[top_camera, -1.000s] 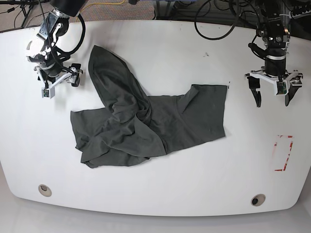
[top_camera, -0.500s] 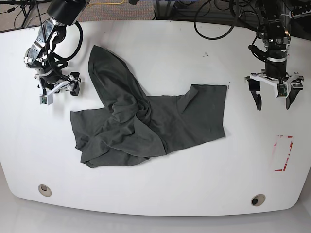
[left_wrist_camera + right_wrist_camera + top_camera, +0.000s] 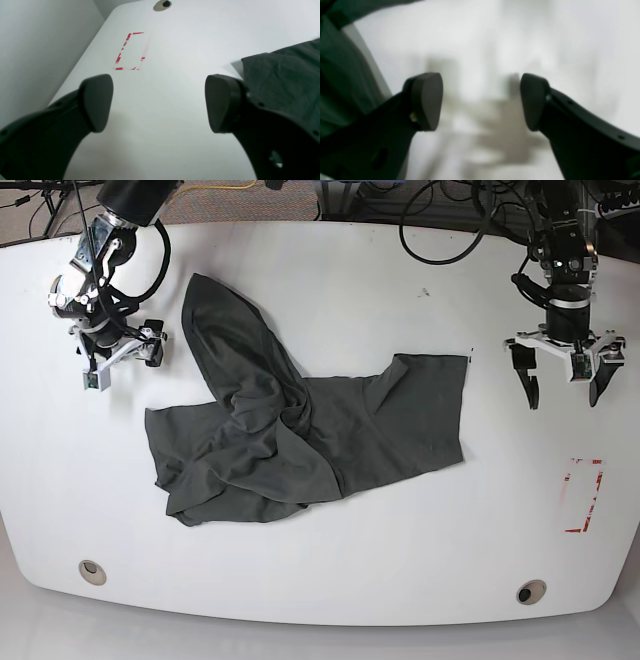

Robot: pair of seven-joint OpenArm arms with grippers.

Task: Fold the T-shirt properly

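Dark charcoal-grey cotton T-shirt (image 3: 290, 430) lies crumpled and unfolded at the middle of the white oval worktop (image 3: 330, 580).
We find the left gripper (image 3: 565, 385) hovering beside the shirt's edge, jaws wide apart, holding nothing, with a red-marked rectangle (image 3: 583, 495) nearby. We note the right gripper (image 3: 120, 358) at the opposite end, near the shirt's upper part, jaws apart and empty.

Both arms black, loose black cable loops along the links. Left gripper (image 3: 563, 387): white bracket, curved black fingers (image 3: 96, 102) with rounded matte pads, small screw holes. Right gripper (image 3: 122, 358) same build.
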